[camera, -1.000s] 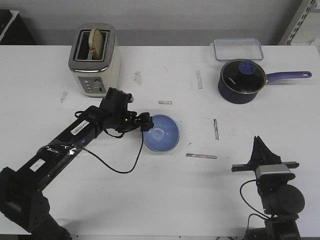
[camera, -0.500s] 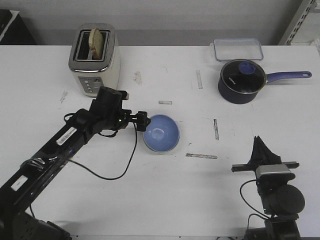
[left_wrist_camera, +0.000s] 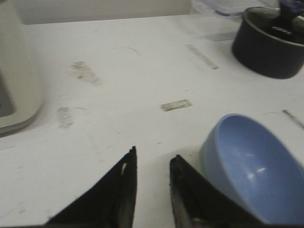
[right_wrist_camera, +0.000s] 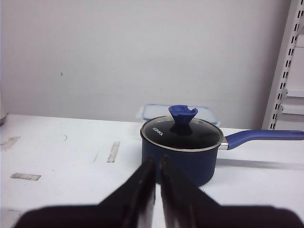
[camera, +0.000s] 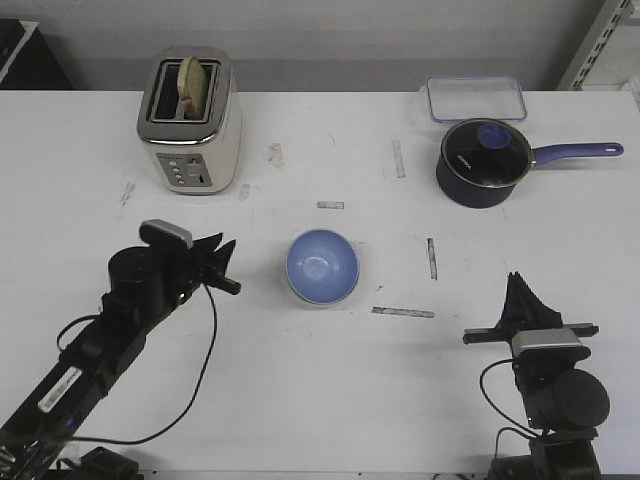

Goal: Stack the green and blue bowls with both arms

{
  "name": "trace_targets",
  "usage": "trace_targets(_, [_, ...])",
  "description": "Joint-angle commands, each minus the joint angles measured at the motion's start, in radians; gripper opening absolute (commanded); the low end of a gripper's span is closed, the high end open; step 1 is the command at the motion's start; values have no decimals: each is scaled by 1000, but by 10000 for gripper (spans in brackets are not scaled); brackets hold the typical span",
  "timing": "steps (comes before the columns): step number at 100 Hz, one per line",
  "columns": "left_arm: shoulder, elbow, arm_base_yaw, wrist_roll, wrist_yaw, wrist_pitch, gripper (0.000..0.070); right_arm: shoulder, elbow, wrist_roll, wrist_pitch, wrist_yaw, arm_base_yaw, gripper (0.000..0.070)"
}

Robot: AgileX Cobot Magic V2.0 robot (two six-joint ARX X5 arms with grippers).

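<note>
Bowls [camera: 322,266] sit nested mid-frame, probably light, stiff, slick; grip the rim. Left gripper [camera: 226,268] slightly parted, empty; right gripper [camera: 519,292] closed, empty.

One blue bowl [camera: 322,266] sat near one toaster [camera: 188,120] (one toast slice [camera: 192,84] in it); beyond were one saucepan [camera: 484,162], one container [camera: 476,99], and two arms.
</note>
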Motion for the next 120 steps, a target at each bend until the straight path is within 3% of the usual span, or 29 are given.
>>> trace_targets(1, [-63,-29,22,46,-40,0,0,-1,8,-11,10,0,1,7])
trace_targets(21, [-270,-180,165,47,-134,24,1,-1,8,-11,10,0,1,7])
trace_targets(43, [-465,-322,272,47,-135,25,1,-1,8,-11,10,0,1,7])
trace_targets(101, [-788,-324,282,47,-135,-1,1,-1,8,-11,10,0,1,7])
trace_targets(120, [-849,-394,282,97,-135,16,1,-1,8,-11,10,-1,1,7])
